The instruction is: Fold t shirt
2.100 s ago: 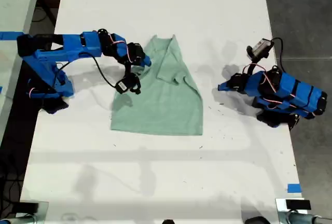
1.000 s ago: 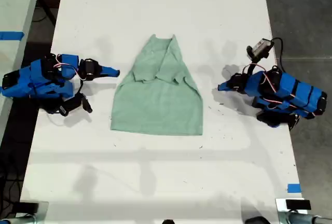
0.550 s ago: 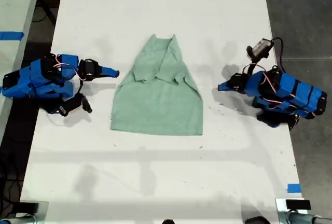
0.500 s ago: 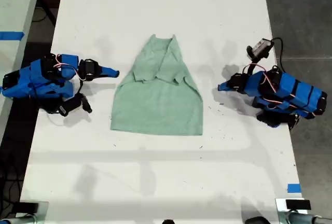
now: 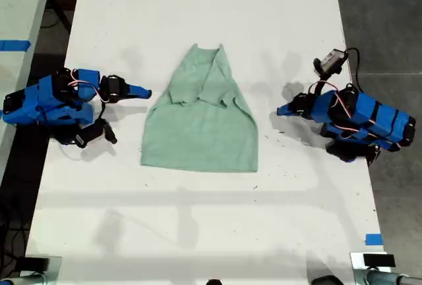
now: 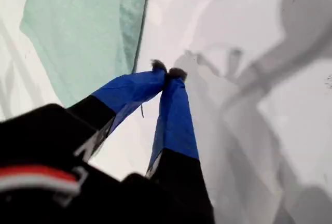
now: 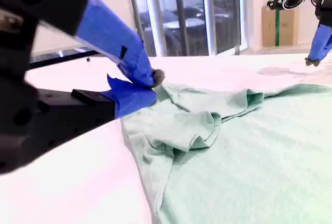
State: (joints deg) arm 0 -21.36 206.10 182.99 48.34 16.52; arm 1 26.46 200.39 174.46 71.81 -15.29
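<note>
- While both sleeves lie folded in, the t shirt [image 5: 199, 120] is spread mid-table between the parked arms.
- First gripper [image 6: 167, 71] and second gripper [image 7: 151, 81] are seen closed, empty.
- Next, the hem likely must be grasped and folded toward the collar.

The white counter [image 5: 198, 232] carries the t shirt [image 5: 201, 123], which lies flat on it with both sleeves folded in over the chest. My two arms rest on the counter on either side of the t shirt. A strip of blue tape [image 5: 373, 239] sits well away from the hem.
</note>
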